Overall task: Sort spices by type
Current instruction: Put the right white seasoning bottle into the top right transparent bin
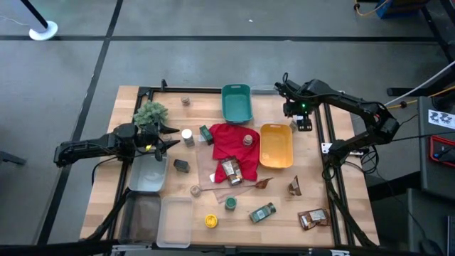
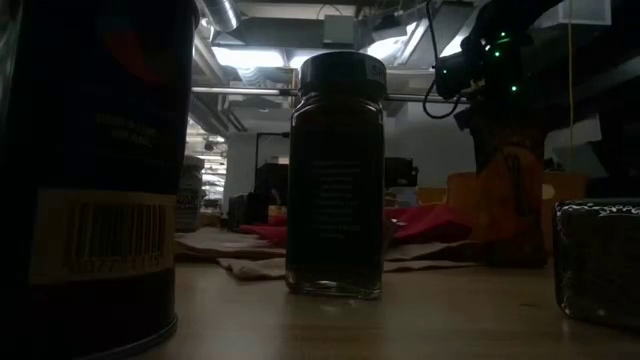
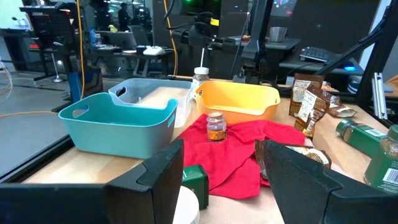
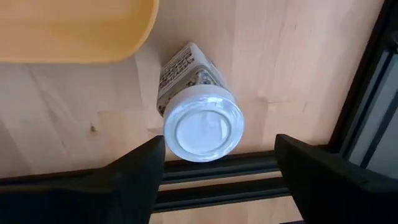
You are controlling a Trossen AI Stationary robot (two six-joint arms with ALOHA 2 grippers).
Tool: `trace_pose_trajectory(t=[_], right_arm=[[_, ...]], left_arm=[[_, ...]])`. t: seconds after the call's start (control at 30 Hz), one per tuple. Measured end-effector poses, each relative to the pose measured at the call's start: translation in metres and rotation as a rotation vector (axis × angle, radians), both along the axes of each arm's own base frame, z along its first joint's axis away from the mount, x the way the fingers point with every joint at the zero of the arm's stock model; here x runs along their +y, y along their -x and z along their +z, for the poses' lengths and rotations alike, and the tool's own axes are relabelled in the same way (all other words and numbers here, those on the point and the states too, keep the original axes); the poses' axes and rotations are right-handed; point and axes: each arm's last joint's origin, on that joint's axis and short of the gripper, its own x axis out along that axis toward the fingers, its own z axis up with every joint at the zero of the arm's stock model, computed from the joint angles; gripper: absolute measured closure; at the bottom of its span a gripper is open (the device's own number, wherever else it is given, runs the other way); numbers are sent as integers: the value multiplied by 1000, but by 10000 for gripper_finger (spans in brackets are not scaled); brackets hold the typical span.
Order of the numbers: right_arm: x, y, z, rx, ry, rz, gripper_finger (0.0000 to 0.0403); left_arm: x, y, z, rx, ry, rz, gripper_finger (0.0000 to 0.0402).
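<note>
Landmark: the red cloth, crumpled near the middle of the wooden table.

Left gripper: hovers left of the red cloth, fingers parted and holding nothing, beside the bushy green plant. A white-lidded jar stands just past its fingertips; in the left wrist view only the rim of that lid shows between the dark fingers.

Open room, left: a grey bin and a clear tray fill the near-left side below the gripper; a green tin and part of a brown paper sheet lie between jar and cloth.

On the cloth: a small tan-lidded jar stands upright on the fabric; a brown foil packet lies on its lower edge.

Behind the cloth: a teal bin, smooth plastic with handle slots.

Right of the cloth: a yellow bin, touching the cloth's edge.

Near edge, below the cloth: a yellow-lidded jar, a green-lidded jar and a green jar lying on its side, with more foil packets further right.

Right gripper: held above the far-right table edge beyond the yellow bin, fingers spread wide, gripping nothing. Below it a glass spice jar with a printed label stands beside the black frame rail.

Hard to read: the low view is dark; a black-capped jar blocks the middle, and a barcoded tin is cut off at the left.
</note>
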Motion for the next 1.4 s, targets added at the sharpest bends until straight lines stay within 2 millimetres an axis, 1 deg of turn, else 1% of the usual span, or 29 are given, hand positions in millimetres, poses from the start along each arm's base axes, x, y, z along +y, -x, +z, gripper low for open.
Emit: trace_pose_trajectory(t=[0.1, 0.17, 0.33, 0.5, 0.73, 0.9, 1.03, 1.23, 1.4], right_arm=[[0, 0, 0, -8, -9, 1, 89], [0, -1, -4, -11, -8, 13, 88], [0, 3, -17, 0, -25, 22, 94], [-1, 2, -20, -14, -14, 45, 103], [-5, -1, -25, -23, -23, 49, 130], [-7, -4, -31, -8, -47, 49, 165], [-7, -4, -31, 0, -51, 52, 192], [-5, -1, -27, -23, -45, 50, 192], [-2, 1, -17, -25, -42, 40, 192]], left_arm=[[0, 0, 0, 0, 0, 0, 196], [0, 0, 0, 0, 0, 0, 196], [0, 0, 0, 0, 0, 0, 196], [0, 0, 0, 0, 0, 0, 196], [0, 0, 0, 0, 0, 0, 196], [0, 0, 0, 1, 0, 0, 196], [0, 0, 0, 0, 0, 0, 196], [0, 0, 0, 0, 0, 0, 196], [0, 0, 0, 1, 0, 0, 196]])
